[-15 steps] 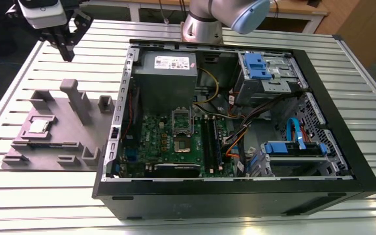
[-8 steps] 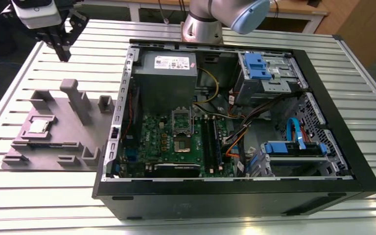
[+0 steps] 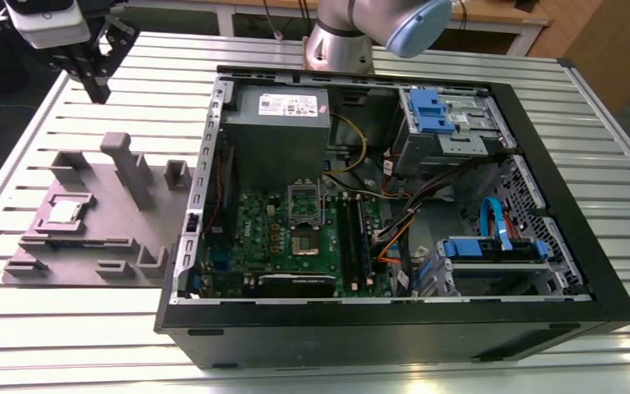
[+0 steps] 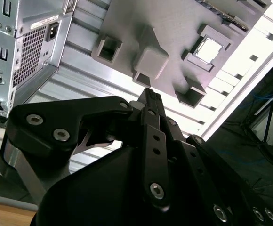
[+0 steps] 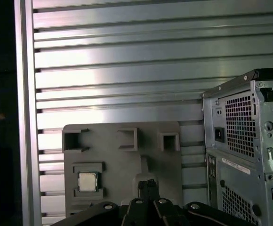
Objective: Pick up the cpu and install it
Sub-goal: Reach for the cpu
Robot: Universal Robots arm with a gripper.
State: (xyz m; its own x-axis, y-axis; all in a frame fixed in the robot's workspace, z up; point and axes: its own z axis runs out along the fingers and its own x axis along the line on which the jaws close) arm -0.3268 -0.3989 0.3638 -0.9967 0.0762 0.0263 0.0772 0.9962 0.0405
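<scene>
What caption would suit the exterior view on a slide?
The cpu sits in its grey holder beside the open computer case; the gripper hangs apart from both.

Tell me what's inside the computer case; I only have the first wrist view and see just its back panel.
Observer: In the exterior view the case lies on its side, open, showing a green board.
Operator: Where's the hand against the chip?
Observer: The exterior view puts the hand high over the table, well apart from the chip in its grey holder.
Operator: Holding anything?
Observer: No; in the second wrist view its fingers are closed together, empty.
</scene>
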